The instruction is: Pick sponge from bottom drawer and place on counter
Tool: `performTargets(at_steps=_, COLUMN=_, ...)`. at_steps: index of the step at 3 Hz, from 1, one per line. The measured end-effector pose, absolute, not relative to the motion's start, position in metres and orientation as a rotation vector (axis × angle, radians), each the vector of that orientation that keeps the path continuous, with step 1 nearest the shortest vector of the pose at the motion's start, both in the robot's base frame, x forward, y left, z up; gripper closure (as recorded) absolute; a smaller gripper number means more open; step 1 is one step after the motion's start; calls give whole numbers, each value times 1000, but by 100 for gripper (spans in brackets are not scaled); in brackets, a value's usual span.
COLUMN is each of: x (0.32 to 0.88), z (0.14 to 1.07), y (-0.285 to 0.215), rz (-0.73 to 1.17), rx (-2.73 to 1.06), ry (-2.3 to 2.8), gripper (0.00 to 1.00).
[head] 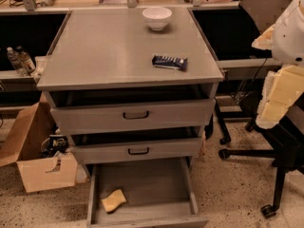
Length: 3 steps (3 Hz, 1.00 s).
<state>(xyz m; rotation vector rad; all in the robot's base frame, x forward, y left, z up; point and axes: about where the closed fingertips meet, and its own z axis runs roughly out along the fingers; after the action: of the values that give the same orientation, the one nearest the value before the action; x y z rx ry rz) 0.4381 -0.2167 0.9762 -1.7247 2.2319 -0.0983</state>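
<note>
The pale-yellow sponge (114, 200) lies on the floor of the open bottom drawer (156, 184), near its front left. The grey counter (114, 46) is the cabinet's top, and a dark blue snack bar (170, 61) lies on its right front part. My gripper (280, 91) is at the far right edge of the view, up at about counter height and well to the right of the cabinet, with its yellowish foam pads (287, 87) facing the camera. It is far from the sponge and nothing shows in it.
A white bowl (157, 18) stands at the back of the counter. Two upper drawers with black handles (136, 114) are slightly open. An open cardboard box (35, 151) sits on the floor at left. A black wheeled chair base (266, 156) stands at right.
</note>
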Motion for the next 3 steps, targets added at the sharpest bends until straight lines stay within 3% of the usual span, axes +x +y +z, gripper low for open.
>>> performTargets(at_steps=2, x=442, z=951, y=-204, rz=-111, rx=-1751, ry=2210, gripper=0)
performTargets(at_steps=3, x=443, z=894, y=-176, rz=-11, rx=-1784, ry=2177, gripper=0)
